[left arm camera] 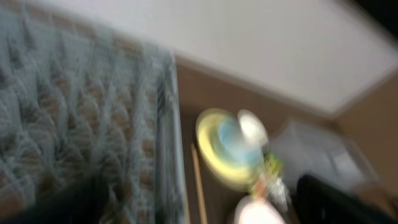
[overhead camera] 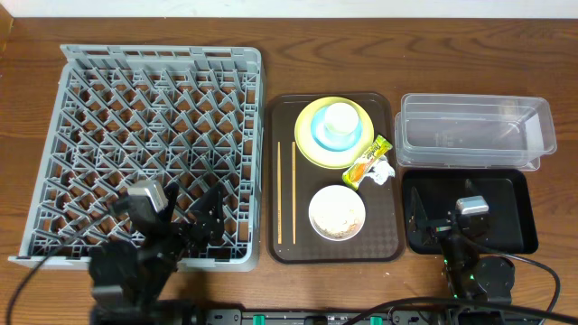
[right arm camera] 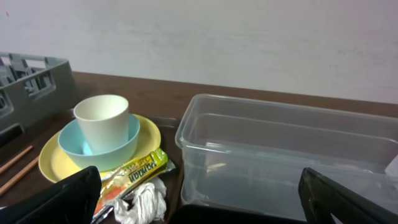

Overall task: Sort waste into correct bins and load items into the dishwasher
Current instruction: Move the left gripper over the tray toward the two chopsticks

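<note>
The grey dishwasher rack [overhead camera: 153,144] fills the left of the table. On a brown tray [overhead camera: 390,239] a white cup [overhead camera: 341,117] stands in a light blue bowl [right arm camera: 118,146] on a yellow plate [overhead camera: 312,144]. Beside them lie a yellow-green wrapper [overhead camera: 368,161] and a crumpled white scrap [overhead camera: 383,170]. A white bowl [overhead camera: 337,213] holds whitish crumbs, and two chopsticks [overhead camera: 293,191] lie left of it. My left gripper [overhead camera: 208,221] hovers open over the rack's near right corner. My right gripper [overhead camera: 459,215] is open over the black tray bin [overhead camera: 519,217], holding nothing. The left wrist view is blurred.
The clear tub bin [overhead camera: 474,131] sits behind the black tray at the right. In the right wrist view the tub [right arm camera: 286,149] stands straight ahead, with the wrapper [right arm camera: 134,171] and scrap [right arm camera: 143,202] to its left. A pale wall lies beyond the table.
</note>
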You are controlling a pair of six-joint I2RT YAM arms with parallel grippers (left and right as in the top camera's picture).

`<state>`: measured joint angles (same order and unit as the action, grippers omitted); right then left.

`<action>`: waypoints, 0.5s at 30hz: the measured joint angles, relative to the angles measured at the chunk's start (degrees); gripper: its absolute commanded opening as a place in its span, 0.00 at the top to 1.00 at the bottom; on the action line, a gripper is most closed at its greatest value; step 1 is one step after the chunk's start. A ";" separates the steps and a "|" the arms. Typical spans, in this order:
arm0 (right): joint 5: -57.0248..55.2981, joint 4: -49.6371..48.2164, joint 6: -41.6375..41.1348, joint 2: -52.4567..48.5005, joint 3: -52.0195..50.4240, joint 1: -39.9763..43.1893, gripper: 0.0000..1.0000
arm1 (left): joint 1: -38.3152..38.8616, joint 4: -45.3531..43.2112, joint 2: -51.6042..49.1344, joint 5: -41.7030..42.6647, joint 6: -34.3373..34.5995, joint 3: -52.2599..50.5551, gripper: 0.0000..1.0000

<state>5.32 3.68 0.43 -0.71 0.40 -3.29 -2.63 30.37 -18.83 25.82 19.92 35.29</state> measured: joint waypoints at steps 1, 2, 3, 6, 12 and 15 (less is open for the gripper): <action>0.00 -0.02 0.00 -0.02 0.00 0.02 0.01 | 0.00 4.87 -2.80 1.64 -0.22 3.98 0.02; 0.00 0.02 0.00 0.00 0.00 0.00 0.01 | 0.02 9.73 -5.70 3.10 -0.39 7.93 0.03; -0.02 -0.04 0.00 -0.02 0.00 0.00 0.01 | 0.02 14.91 -9.16 4.70 -0.59 12.35 0.03; 0.00 -0.02 0.00 -0.02 0.00 0.00 0.01 | 0.02 20.59 -16.28 7.19 -0.70 20.48 0.03; 0.00 -0.04 0.00 -0.02 0.00 0.02 0.01 | 0.02 22.56 -23.87 13.11 -0.70 25.27 0.03; 0.00 -0.02 0.00 -0.02 0.00 0.00 0.01 | 0.02 22.69 -25.29 16.13 -0.70 25.27 0.03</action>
<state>5.32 3.66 0.43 -0.73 0.40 -3.29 -2.61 53.06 -44.12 41.95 19.22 60.55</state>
